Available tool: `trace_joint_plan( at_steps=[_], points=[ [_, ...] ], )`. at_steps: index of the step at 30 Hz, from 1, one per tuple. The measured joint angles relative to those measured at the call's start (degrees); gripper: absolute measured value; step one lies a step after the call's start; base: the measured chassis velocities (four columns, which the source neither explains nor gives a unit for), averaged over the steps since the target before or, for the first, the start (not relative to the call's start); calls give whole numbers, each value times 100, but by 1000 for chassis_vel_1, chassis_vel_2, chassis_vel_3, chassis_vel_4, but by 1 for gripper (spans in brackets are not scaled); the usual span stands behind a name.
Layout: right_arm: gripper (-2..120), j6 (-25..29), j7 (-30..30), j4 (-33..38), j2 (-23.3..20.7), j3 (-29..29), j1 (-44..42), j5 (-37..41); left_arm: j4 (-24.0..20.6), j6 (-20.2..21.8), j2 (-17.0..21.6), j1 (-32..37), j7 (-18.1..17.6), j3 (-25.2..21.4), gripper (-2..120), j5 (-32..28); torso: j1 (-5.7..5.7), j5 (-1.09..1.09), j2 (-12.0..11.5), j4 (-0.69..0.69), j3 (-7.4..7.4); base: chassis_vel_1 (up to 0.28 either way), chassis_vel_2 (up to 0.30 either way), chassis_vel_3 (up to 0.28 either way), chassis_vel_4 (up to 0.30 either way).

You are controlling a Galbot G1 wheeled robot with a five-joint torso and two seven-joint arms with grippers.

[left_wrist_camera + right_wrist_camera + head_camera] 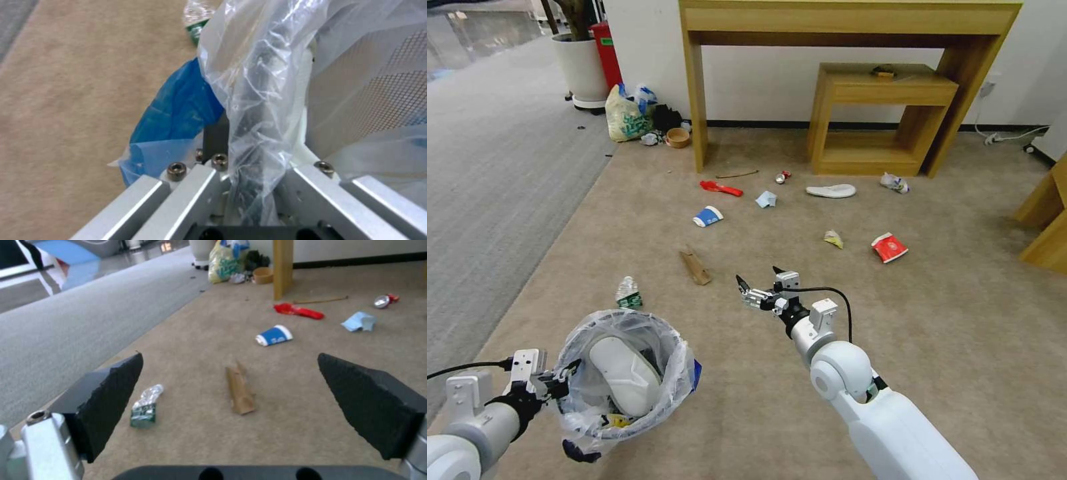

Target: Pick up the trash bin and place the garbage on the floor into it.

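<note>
Head view showed the left gripper [564,380] clamped on the rim of the trash bin [627,380], a small round black bin lined with a crinkly clear plastic bag, a blue patch at its rim, held low at the left above the floor [760,413]. A smooth white slipper [624,373] lay inside it. From the left wrist the jaws were seen closed on the bagged rim, with black mesh wall showing through the film.

The right gripper [758,283] hung over the carpet with its dark, rough-faced pads [113,396] spread wide apart and nothing between them. Ahead of it lay a creased strip of brown cardboard [240,391], and off to one side a crushed clear bottle with a green label [146,406].

Garbage was scattered across the tan short-pile carpet: a blue-and-white paper cup [708,216] on its side, a glossy red wrapper [720,189], a crumpled pale-blue tissue [766,199], a dented can [782,177], a second white slipper [831,191], a flattened red cup [889,247] and a wad of clear plastic [894,182].

A light wooden table [840,20] with a lower bench [880,87] beneath it stood against the white wall. Grey striped carpet [494,167] ran along the left, where a yellowish knotted bag [625,117] sat beside a white planter [582,67]
</note>
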Motion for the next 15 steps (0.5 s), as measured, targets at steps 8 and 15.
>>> trace_joint_plan(
  at_steps=[8,15],
  points=[
    [100,4,2,20,-32,86,-80,-50,-32,0,-2,-4,3,12,0,2,0,2,0,-2,0,213,216,-207,-219],
    [100,11,10,15,0,114,-122,-64,-47,0,-12,15,10,7,0,12,0,1,0,-2,0,207,211,-194,-208]
  ],
)
